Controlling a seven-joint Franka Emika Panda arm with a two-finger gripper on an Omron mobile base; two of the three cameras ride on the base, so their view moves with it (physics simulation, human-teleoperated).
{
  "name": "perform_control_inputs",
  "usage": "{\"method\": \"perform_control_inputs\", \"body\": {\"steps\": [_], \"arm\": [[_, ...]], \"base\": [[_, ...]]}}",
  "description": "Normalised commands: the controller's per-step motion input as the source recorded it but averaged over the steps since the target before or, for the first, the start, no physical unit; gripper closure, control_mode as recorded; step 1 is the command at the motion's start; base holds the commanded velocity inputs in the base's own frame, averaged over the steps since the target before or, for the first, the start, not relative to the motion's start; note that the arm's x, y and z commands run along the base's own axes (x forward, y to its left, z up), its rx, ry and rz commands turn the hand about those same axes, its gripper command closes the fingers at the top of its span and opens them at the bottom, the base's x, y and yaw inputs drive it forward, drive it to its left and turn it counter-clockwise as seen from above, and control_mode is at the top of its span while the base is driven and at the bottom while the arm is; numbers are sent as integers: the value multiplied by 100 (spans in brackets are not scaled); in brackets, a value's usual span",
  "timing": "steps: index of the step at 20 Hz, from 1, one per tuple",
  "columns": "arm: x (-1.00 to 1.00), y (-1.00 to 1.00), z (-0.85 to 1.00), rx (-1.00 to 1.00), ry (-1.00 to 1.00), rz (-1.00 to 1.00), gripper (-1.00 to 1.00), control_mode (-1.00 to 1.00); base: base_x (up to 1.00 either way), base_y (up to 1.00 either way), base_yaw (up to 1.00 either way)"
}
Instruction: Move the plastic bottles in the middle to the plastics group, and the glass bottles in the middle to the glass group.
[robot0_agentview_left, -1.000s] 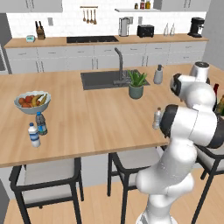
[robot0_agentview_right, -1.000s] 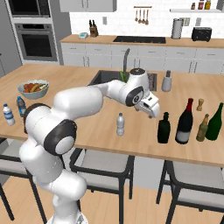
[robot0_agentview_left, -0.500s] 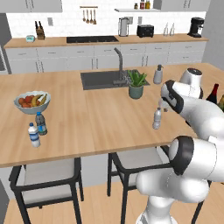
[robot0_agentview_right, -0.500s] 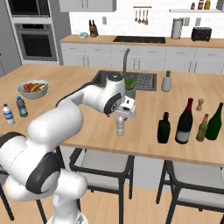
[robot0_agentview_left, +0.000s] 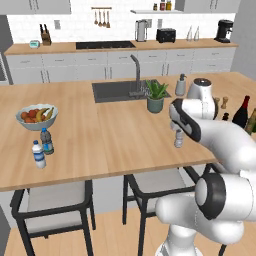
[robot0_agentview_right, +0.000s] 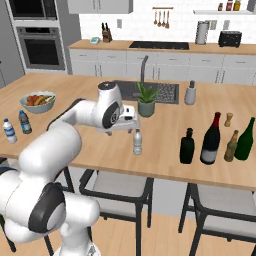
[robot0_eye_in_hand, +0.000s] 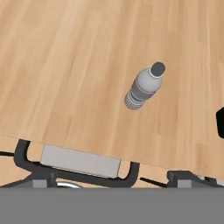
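Pincer: gripper (robot0_agentview_right: 134, 118) stands fully open and holds nothing; it hangs above and just in front and to the left of the water bottle, not touching it.
Water bottle: small clear bottle (robot0_agentview_right: 137, 142) stands upright near the front edge of the island counter (robot0_agentview_right: 100, 150), in the middle, apart from everything else; in the hand view it (robot0_eye_in_hand: 142, 88) lies right of centre.
Glass bottles: black squat bottle (robot0_agentview_right: 187, 146) and wine bottle (robot0_agentview_right: 211, 140) stand side by side to the right, near the green bottle (robot0_agentview_right: 245, 139).
Plastics group: two small bottles (robot0_agentview_left: 41, 148) stand at the far left, near the fruit bowl (robot0_agentview_left: 36, 116).
Risk: off-centre descent may tip the light bottle; the counter edge is close, so it could roll off.
Risk: long carry leftward passes the fruit bowl.
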Motion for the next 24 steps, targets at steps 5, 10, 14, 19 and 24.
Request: {"method": "perform_control_inputs", "body": {"steps": [5,10,14,19,24], "arm": [[24,-14,-2,-3,2,-4,-100,-100],[42,-26,-5,13,0,-13,-100,-100],[30,-10,0,5,1,-21,-100,-100],[6,-1,-8,-1,5,-17,-100,-100],[10,-2,-47,0,-6,-10,-100,-100]], "base": [[0,0,0],[0,0,0],[0,0,0],[0,0,0],[0,0,0]]}}
